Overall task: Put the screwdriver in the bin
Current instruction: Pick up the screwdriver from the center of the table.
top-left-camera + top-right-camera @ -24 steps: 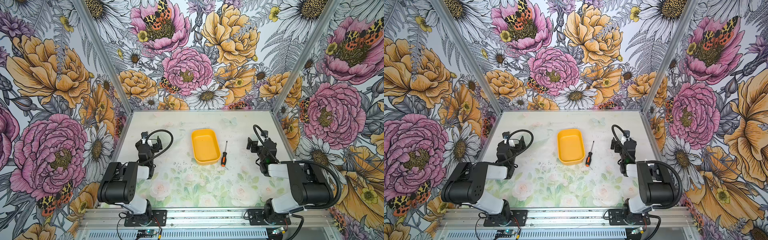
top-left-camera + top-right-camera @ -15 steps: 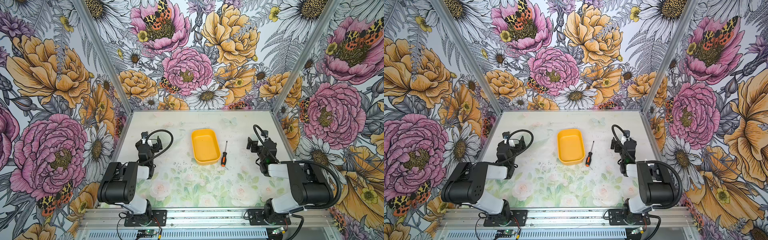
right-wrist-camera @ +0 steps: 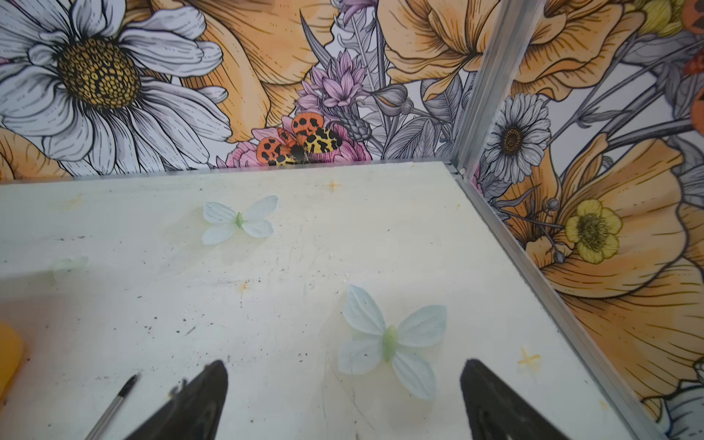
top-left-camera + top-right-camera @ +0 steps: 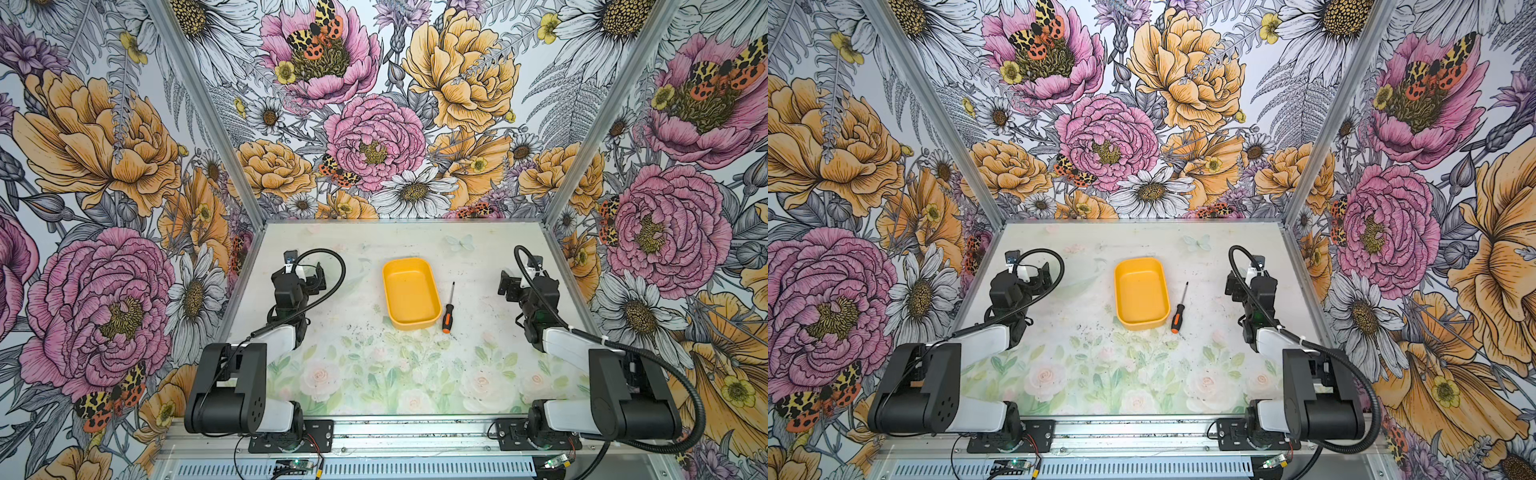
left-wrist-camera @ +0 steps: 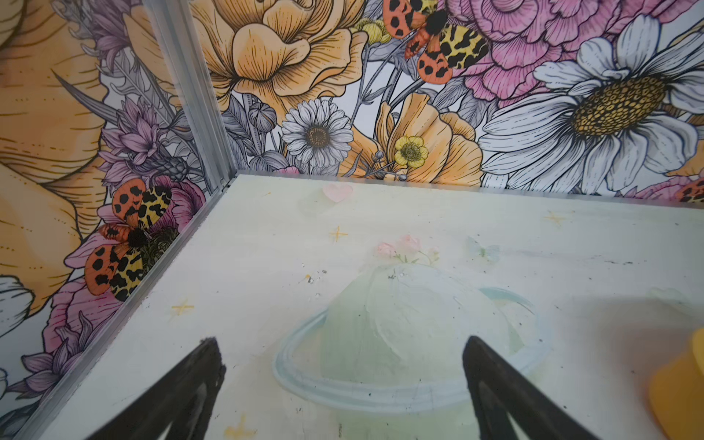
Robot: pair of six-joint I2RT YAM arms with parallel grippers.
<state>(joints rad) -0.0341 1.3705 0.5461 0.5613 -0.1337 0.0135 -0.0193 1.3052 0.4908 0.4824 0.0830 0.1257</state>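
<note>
The yellow-orange bin [image 4: 415,325] [image 4: 1142,325] sits mid-table and holds nothing. Just to its right, the screwdriver [image 4: 447,316] [image 4: 1177,314] lies flat on the table beside the bin's wall, orange cap nearest me, thin shaft pointing away. My left gripper [image 4: 318,276] [image 5: 341,356] is moving above the table, far left of the bin, open, with only bare table between its fingers. My right gripper [image 4: 507,286] [image 3: 343,377] is to the right of the screwdriver, open and holding nothing. The right wrist view catches only the shaft of the screwdriver [image 3: 114,404] beside one finger, plus a corner of the bin [image 3: 7,354].
Floral-printed walls with aluminium corner posts [image 4: 257,216] enclose the table on three sides. Flat printed butterflies [image 3: 388,339] and roses mark the table surface. A corner of the bin [image 5: 682,388] shows at the edge of the left wrist view.
</note>
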